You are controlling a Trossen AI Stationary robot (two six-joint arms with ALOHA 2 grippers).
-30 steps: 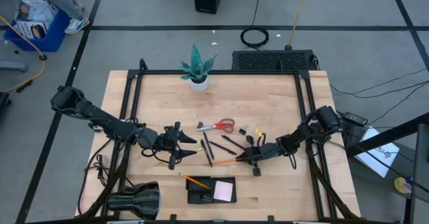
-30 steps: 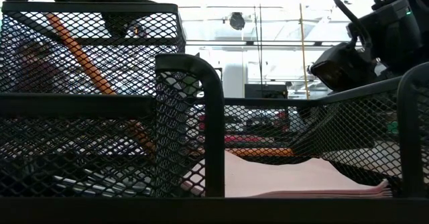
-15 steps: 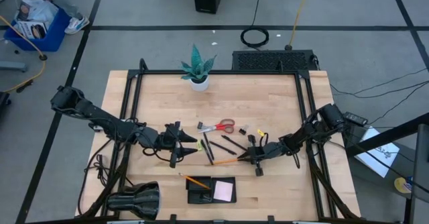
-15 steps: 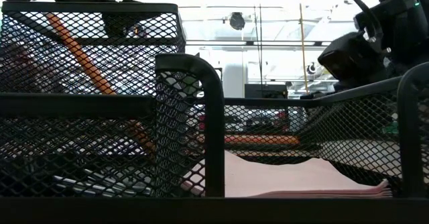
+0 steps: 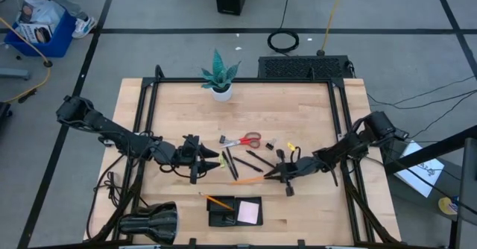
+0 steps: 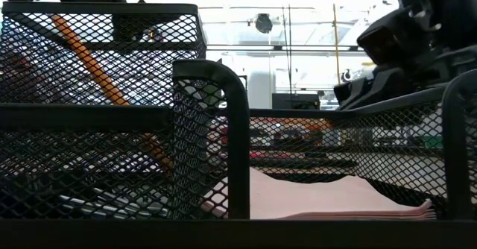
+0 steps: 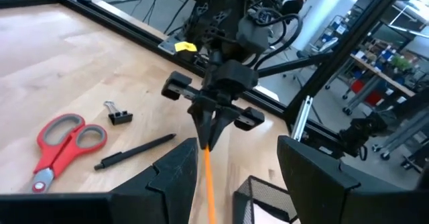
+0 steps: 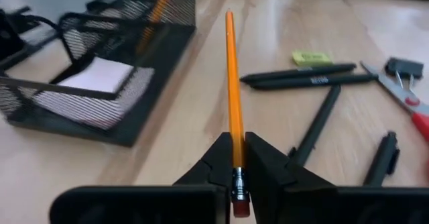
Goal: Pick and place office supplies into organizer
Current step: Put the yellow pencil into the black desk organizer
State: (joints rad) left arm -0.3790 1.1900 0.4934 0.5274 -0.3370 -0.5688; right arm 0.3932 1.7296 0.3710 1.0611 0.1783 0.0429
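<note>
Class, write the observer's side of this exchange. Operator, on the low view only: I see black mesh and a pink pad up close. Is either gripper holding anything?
Observer: Yes. The right gripper is shut on an orange pencil, near its eraser end.
Operator: And the left gripper?
Observer: The left gripper is open and holds nothing, just left of the black pens.
Operator: What else lies outside the organizer?
Observer: Red-handled scissors, a binder clip and a small yellow piece lie on the table, away from the organizer.
</note>
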